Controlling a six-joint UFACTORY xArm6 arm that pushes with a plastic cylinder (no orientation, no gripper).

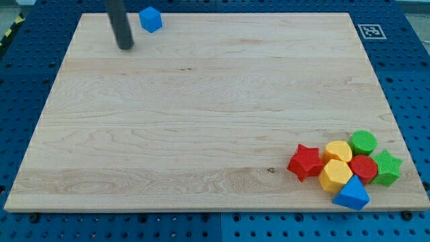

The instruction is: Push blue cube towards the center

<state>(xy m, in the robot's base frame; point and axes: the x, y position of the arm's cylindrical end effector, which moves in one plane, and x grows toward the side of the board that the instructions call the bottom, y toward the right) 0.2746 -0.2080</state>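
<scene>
The blue cube (150, 19) sits at the top edge of the wooden counter (201, 121), toward the view's left. My tip (125, 46) rests on the counter just left of and slightly below the cube, not touching it. There is no claw on this arm, only the rod. A cluster of blocks lies at the bottom right: red star (306, 162), yellow heart-shaped block, yellow hexagonal block (334, 175), red cylinder (363, 167), green cylinder (363, 142), green star (388, 167), blue triangular block (353, 195).

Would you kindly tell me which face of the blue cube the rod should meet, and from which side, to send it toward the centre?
Meet the blue cube on its upper face, coming from the view's top. My tip sits lower-left of it, so I should circle round first.
</scene>
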